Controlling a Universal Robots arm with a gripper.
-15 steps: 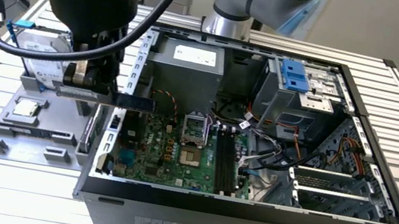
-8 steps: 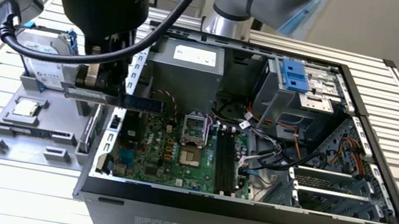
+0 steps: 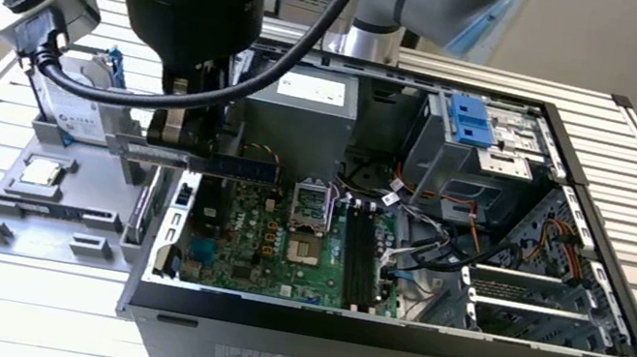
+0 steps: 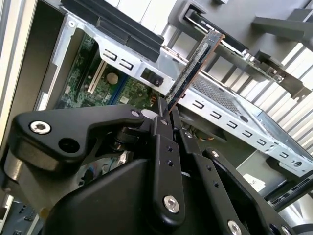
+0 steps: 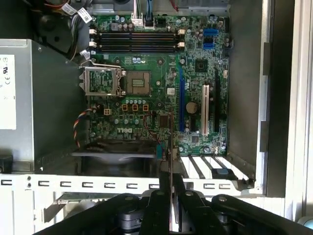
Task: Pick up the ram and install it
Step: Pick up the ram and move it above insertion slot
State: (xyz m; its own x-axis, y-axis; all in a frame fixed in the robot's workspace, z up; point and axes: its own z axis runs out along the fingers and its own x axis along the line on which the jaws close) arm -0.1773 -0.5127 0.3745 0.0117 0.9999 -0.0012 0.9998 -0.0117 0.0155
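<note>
The ram (image 3: 245, 166), a narrow blue board, is pinched near its middle in my gripper (image 3: 201, 156), which is shut on it. It hangs level above the left edge of the open computer case, over the green motherboard (image 3: 268, 239). In both wrist views the ram (image 4: 195, 66) (image 5: 169, 147) shows edge-on, sticking out from between the black fingers (image 4: 164, 127). The black memory slots (image 5: 134, 41) (image 3: 364, 255) lie beside the processor socket (image 5: 137, 81), apart from the ram.
A grey tray (image 3: 37, 213) on the exterior view's left carries a silver processor chip (image 3: 41, 174) and a hard drive (image 3: 76, 106). The case walls (image 3: 394, 344), power supply (image 3: 306, 98), drive cage (image 3: 483, 139) and loose cables (image 3: 417, 216) crowd the interior.
</note>
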